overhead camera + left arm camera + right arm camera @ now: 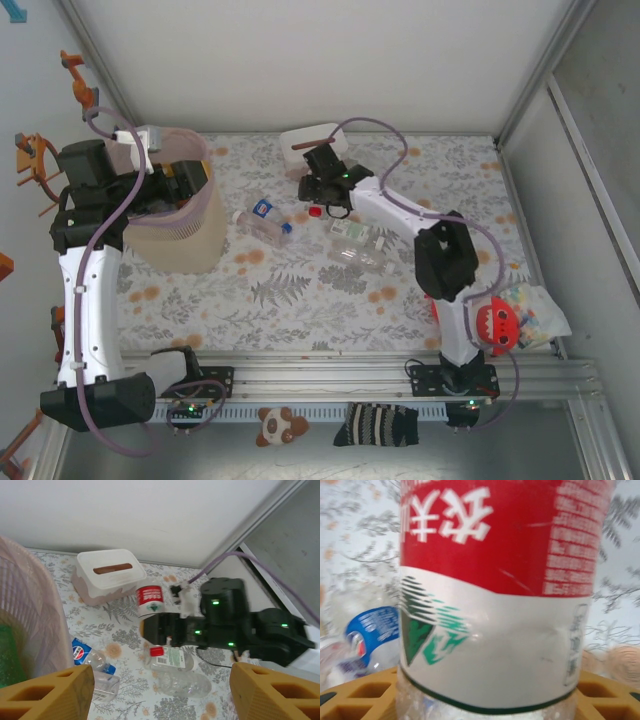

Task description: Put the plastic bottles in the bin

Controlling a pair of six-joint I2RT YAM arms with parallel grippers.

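My right gripper (485, 696) is closing on a clear bottle with a red and white label (495, 590); its orange fingers (360, 700) flank the bottle's body. In the left wrist view, that bottle (150, 599) sticks out of the right gripper (162, 630) near the tissue box. On the table lie a green-labelled bottle (172, 657), a clear bottle (190, 684) and a blue-labelled bottle (86, 655). The pinkish bin (185, 230) stands at the left with something green (10, 662) inside. Over its rim hangs my left gripper (185, 185), open and empty.
A white tissue box (310, 140) stands just behind the right gripper. A red plush toy (497, 325) and a plastic bag (535, 310) lie by the right arm's base. Enclosure walls close the table on the left, back and right.
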